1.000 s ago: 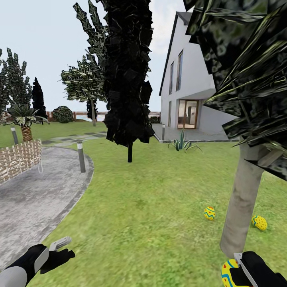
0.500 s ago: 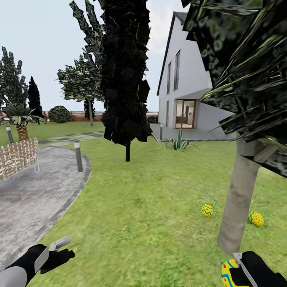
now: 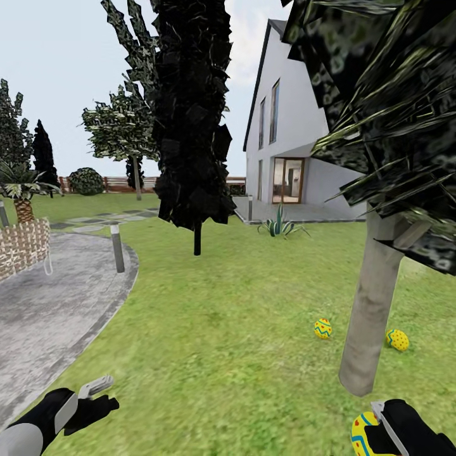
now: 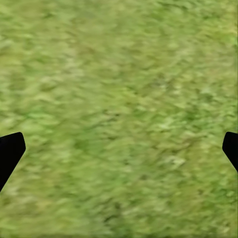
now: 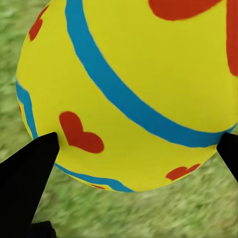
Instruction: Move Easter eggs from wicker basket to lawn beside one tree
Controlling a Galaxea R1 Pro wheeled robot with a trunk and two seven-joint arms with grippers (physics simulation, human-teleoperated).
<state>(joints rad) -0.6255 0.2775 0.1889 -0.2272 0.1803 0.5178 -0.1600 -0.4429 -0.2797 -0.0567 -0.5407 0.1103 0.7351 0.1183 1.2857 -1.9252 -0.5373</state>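
Two yellow patterned Easter eggs lie on the lawn (image 3: 221,329) by a pale grey-beige tree (image 3: 366,310) trunk: one egg (image 3: 323,328) just left of it, the other (image 3: 398,340) just right. My right gripper (image 3: 375,432) is low in front of that trunk, shut on a third yellow egg (image 3: 362,436) with blue bands and red hearts (image 5: 134,74). The right fingertips (image 5: 34,163) press its sides. My left gripper (image 3: 95,394) hangs open over bare grass (image 4: 119,99). The wicker basket (image 3: 22,246) stands far left beside the path.
A grey paved path (image 3: 50,304) curves along the left with a short bollard (image 3: 117,248) at its edge. A near-black tree (image 3: 193,126) stands mid-lawn. The white house (image 3: 297,145) and a spiky plant (image 3: 278,227) are behind. Open grass lies between the path and the trunk.
The whole view has slid left and the trunk and the two lying eggs sit a little further left, so the camera moved. Both grippers keep their places and states.
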